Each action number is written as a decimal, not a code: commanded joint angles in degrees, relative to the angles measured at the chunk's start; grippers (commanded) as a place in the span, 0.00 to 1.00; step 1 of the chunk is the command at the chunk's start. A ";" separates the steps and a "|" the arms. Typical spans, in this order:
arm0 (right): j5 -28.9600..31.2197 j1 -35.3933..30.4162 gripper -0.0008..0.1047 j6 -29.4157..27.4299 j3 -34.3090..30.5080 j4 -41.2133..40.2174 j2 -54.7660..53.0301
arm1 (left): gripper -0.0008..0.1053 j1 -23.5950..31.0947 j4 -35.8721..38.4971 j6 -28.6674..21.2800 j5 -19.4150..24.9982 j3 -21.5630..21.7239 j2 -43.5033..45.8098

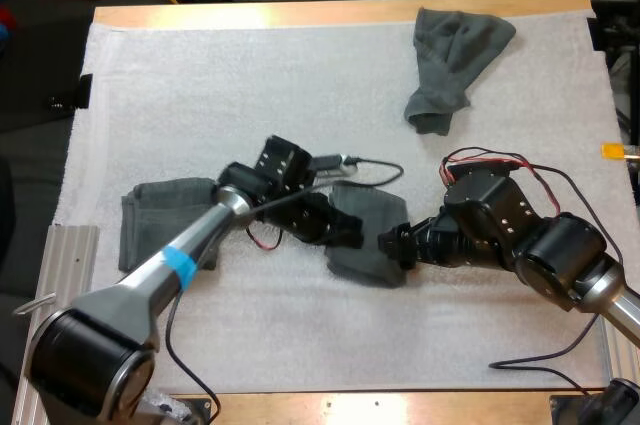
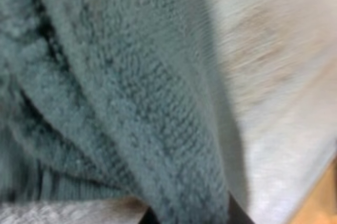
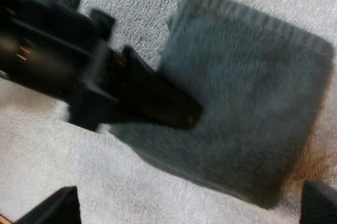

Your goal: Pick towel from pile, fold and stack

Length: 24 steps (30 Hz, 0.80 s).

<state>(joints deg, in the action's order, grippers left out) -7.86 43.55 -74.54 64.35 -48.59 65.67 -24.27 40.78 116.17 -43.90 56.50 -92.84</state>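
Your left tool (image 1: 340, 228) is clamped on the edge of the towel (image 1: 362, 257) in the middle of the mat (image 1: 250, 95), seemingly to carry it to the folded stack (image 1: 160, 220) on its left. Your right tool (image 1: 392, 242) sits at the towel's other edge, fingers (image 3: 52, 209) apart, gripping nothing. A crumpled towel (image 1: 455, 55) lies at the mat's far edge, right of centre.

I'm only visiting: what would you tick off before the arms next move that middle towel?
1. Left gripper holds the middle towel: ok, cloth sits between its fingers.
2. Right gripper open: ok, fingers apart at that towel's edge.
3. Middle towel flat on the mat: no, the left gripper holds it up.
4. Folded stack neat: ok.
5. Crumpled towel clear of both grippers: ok.
6. Grip firmness: cannot tell.
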 commanded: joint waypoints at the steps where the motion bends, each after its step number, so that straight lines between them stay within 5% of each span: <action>1: 0.30 0.06 0.76 -0.93 0.18 -0.48 -0.40 | 0.01 1.22 1.12 -1.27 -1.45 1.14 1.39; 7: 0.30 0.06 0.76 -1.30 0.18 -0.48 -0.40 | 0.01 6.79 9.20 -7.10 -5.07 4.98 4.04; 17: 0.30 0.06 0.76 -1.59 0.18 -0.48 -0.40 | 0.01 13.89 24.60 -21.23 -4.44 8.59 5.51; 24: 0.30 0.06 0.76 -1.59 0.18 -0.48 -0.40 | 0.01 19.81 32.11 -27.74 2.22 10.57 5.51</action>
<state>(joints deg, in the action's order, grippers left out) -7.86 43.55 -75.36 64.35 -48.59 65.67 -4.41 72.08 89.62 -42.19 66.55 -88.08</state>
